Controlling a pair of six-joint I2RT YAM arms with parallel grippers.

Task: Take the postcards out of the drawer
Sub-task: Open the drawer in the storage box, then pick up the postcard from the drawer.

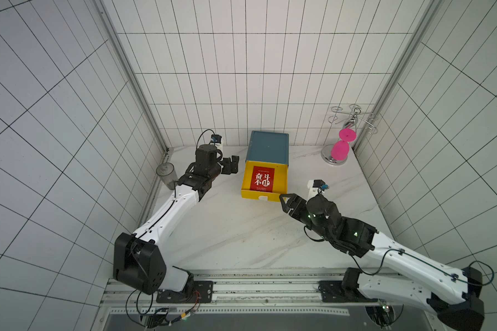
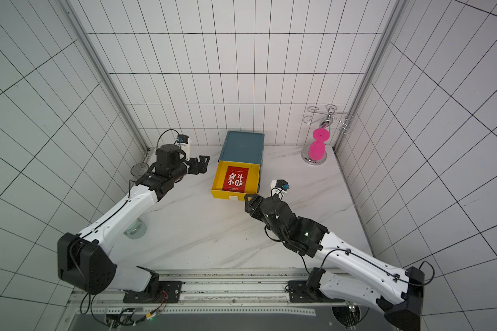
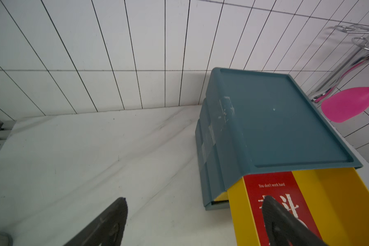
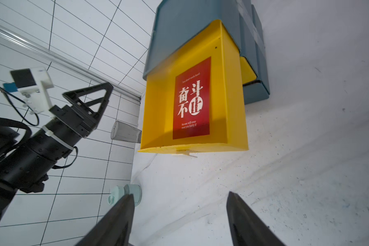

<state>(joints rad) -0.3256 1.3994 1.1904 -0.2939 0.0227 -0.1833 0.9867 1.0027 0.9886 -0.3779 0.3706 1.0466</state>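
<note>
- The postcards (image 1: 262, 178) lie flat on the floor of the yellow drawer (image 1: 248, 195). I see one red face with white characters. I cannot tell whether more cards lie beneath it.
- The drawer stands open from the blue cabinet (image 1: 269, 146). The cabinet sits at the middle of the far edge of the table (image 1: 236, 229).
- The left gripper (image 3: 194, 198) hangs just beside the drawer's left wall. Its fingers are spread wide and hold nothing.
- The right gripper (image 4: 179, 193) is near the drawer's front right corner, clear of the drawer front. Its fingers are parted with only bare table between them.
- A clear tumbler (image 1: 167, 175) stands at the table's left edge.
- A pink spatula (image 1: 340, 149) hangs on a chrome rack (image 1: 353, 117) in the far right corner.
</note>
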